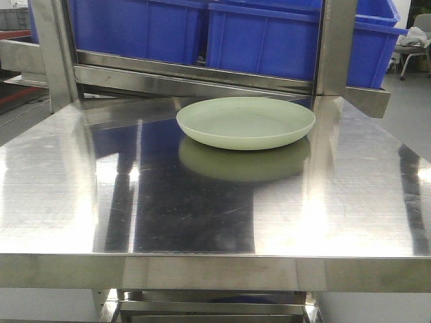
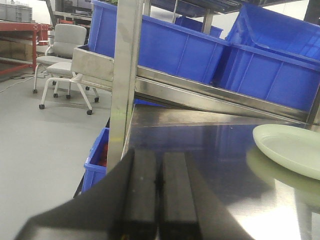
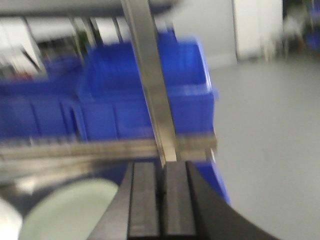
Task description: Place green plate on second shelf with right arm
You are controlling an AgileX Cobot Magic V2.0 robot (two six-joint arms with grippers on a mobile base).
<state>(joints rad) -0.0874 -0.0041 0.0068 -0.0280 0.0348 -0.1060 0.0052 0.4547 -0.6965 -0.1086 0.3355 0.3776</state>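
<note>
Steel shelf (image 1: 202,215) bears round mint-green plate (image 1: 246,122).

green plate (image 1: 246,122): one
blue bins (image 1: 269,40): at least three
steel surface (image 1: 202,222): one
grippers: two, left gripper (image 2: 160,165) and right gripper (image 3: 162,172)

Readable markings: none. The green plate (image 1: 246,122), the steel surface (image 1: 202,208) beneath it and the blue bins (image 1: 269,40) behind it carried no legible text, label or number; the right wrist view was blurred.
</note>
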